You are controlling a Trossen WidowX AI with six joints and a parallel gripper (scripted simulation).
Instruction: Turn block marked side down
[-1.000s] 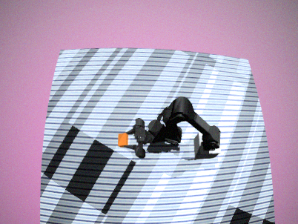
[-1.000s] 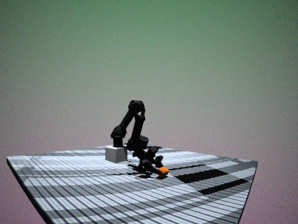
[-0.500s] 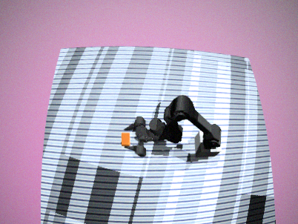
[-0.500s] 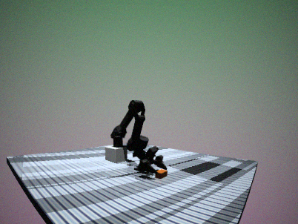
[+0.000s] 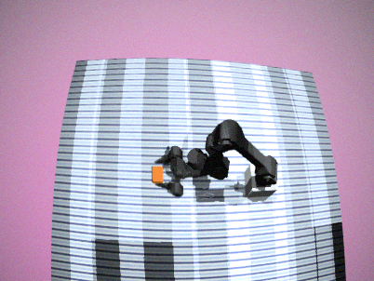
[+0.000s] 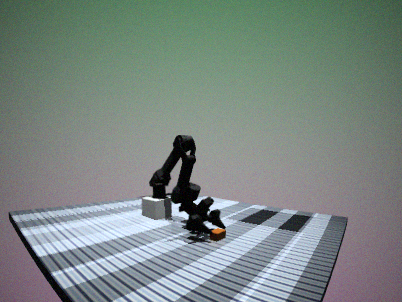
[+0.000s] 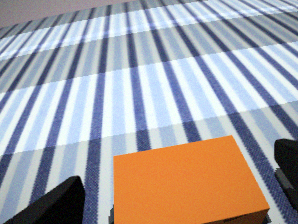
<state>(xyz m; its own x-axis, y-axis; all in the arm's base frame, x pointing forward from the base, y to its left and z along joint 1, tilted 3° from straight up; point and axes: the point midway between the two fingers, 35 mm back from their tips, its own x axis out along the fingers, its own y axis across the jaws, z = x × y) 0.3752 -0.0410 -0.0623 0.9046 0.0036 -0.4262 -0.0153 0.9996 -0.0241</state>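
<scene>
The orange block [image 5: 157,174] [image 6: 217,234] [image 7: 185,182] rests flat on the striped table [image 5: 132,223] [image 6: 165,270]. Its top is plain orange, but the narrow strip of side seen in the wrist view has a dark mark on it. No mark shows on any other visible face; the underside is hidden. My gripper [image 5: 164,173] [image 6: 216,228] [image 7: 180,167] is open and low over the table, with its fingers spread wide on either side of the block. In the wrist view there is a gap between each finger and the block.
The arm reaches from its pale base box [image 5: 260,190] [image 6: 154,208] toward the block. Dark rectangular patches [image 5: 158,260] [image 6: 294,223] show on the table. The table's edges lie well away from the block.
</scene>
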